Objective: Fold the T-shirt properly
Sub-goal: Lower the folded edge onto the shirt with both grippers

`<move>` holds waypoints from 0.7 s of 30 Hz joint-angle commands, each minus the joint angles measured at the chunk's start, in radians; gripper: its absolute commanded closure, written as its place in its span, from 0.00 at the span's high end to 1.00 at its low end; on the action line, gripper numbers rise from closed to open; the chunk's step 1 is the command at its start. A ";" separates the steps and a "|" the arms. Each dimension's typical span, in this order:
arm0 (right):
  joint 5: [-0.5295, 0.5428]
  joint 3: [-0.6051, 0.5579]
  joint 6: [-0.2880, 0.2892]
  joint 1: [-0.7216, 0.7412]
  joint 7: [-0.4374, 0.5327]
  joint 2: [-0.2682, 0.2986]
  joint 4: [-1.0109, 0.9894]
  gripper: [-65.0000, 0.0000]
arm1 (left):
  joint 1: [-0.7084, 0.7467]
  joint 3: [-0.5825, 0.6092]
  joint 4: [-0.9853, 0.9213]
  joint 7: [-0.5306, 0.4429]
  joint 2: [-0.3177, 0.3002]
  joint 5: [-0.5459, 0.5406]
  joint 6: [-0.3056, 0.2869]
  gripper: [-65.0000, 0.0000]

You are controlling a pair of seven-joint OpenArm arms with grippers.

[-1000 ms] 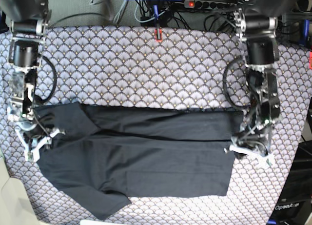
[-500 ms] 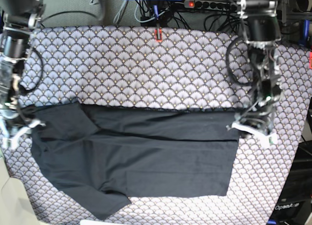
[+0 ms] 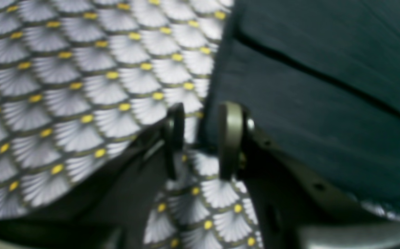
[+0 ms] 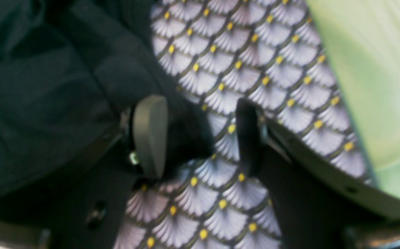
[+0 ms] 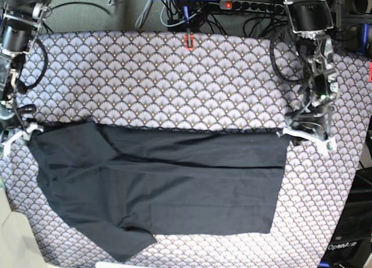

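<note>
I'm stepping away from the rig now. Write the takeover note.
Left gripper: fingers apart, empty, at the T-shirt's edge.
Right gripper: open, a bit of black cloth between its fingers, not clamped.
T-shirt lies flat on the scallop-patterned cloth, top part folded down, one sleeve out at the right arm's end.
Done: first lengthwise fold.
Left: fold that sleeve in, then fold across.

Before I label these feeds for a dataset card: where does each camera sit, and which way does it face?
Base: overhead, facing down on the scallop-patterned cloth and black T-shirt; both arms show.
Left wrist: on the left arm, looking past the left tool at the shirt's edge.
Right wrist: on the right arm, looking past the right tool at the shirt's other end.
Shared: all show shirt and patterned cloth.
</note>
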 commanded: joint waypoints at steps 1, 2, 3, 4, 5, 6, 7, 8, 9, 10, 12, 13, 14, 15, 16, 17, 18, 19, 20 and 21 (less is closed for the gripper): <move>0.005 0.003 -0.001 0.020 0.028 0.023 0.015 0.52 | -0.014 -0.008 0.023 -0.020 -0.007 -0.005 -0.004 0.25; 0.005 0.003 -0.001 0.017 0.026 0.023 0.015 0.52 | -0.014 -0.008 0.023 -0.020 -0.007 -0.005 -0.004 0.25; 0.005 0.003 -0.001 0.016 0.026 0.023 0.015 0.52 | -0.014 -0.008 0.019 -0.020 -0.010 -0.005 -0.004 0.25; 0.005 0.003 -0.001 0.016 0.028 0.019 0.014 0.52 | -0.014 -0.008 0.015 -0.020 -0.012 -0.004 -0.004 0.25; 0.003 0.003 -0.001 0.016 0.028 0.014 0.011 0.52 | -0.014 -0.008 0.015 -0.023 -0.013 0.001 -0.004 0.25; 0.003 0.003 -0.001 0.016 0.030 0.013 -0.006 0.52 | -0.014 -0.008 0.015 -0.024 -0.013 0.004 -0.004 0.25; 0.003 0.003 -0.001 0.023 0.031 0.013 -0.034 0.52 | -0.013 -0.008 0.015 -0.024 -0.013 0.004 -0.004 0.25; 0.003 0.003 -0.001 0.025 0.039 0.013 -0.066 0.52 | -0.013 -0.008 0.015 -0.024 -0.013 0.004 -0.004 0.25; 0.003 0.002 -0.001 0.029 0.059 0.014 -0.098 0.52 | -0.013 -0.008 0.015 -0.024 -0.013 0.004 -0.004 0.25; 0.003 0.002 -0.001 0.042 0.085 0.014 -0.128 0.52 | -0.013 -0.008 0.015 -0.024 -0.013 0.004 -0.004 0.25; 0.003 0.000 -0.001 0.046 0.119 0.014 -0.163 0.52 | -0.011 -0.008 0.015 -0.021 -0.013 0.004 -0.004 0.25; 0.003 0.000 -0.001 0.045 0.128 0.014 -0.171 0.51 | -0.011 -0.008 0.015 -0.020 -0.013 0.004 -0.004 0.25; 0.003 0.000 -0.001 0.045 0.131 0.014 -0.175 0.51 | -0.005 -0.010 0.015 -0.024 -0.013 0.004 -0.004 0.25; 0.003 0.000 -0.001 0.045 0.134 0.013 -0.175 0.51 | -0.003 -0.010 0.018 -0.024 -0.013 0.002 -0.004 0.25; 0.003 0.000 -0.001 0.043 0.135 0.013 -0.175 0.50 | 0.000 -0.010 0.019 -0.024 -0.013 0.002 -0.004 0.25; 0.003 0.000 -0.001 0.043 0.135 0.013 -0.175 0.46 | 0.001 -0.010 0.023 -0.024 -0.013 0.001 -0.004 0.25; 0.003 0.000 -0.001 0.043 0.135 0.013 -0.175 0.42 | 0.001 -0.010 0.019 -0.024 -0.015 -0.002 -0.004 0.25; 0.003 0.000 -0.001 0.043 0.135 0.013 -0.175 0.37 | 0.000 -0.010 0.016 -0.024 -0.015 -0.002 -0.004 0.28; 0.003 0.000 -0.001 0.043 0.135 0.011 -0.174 0.31 | -0.002 -0.010 0.015 -0.024 -0.015 -0.002 -0.004 0.31; 0.003 0.000 -0.001 0.045 0.135 0.011 -0.174 0.25 | 0.000 -0.010 0.018 -0.024 -0.015 -0.004 -0.004 0.35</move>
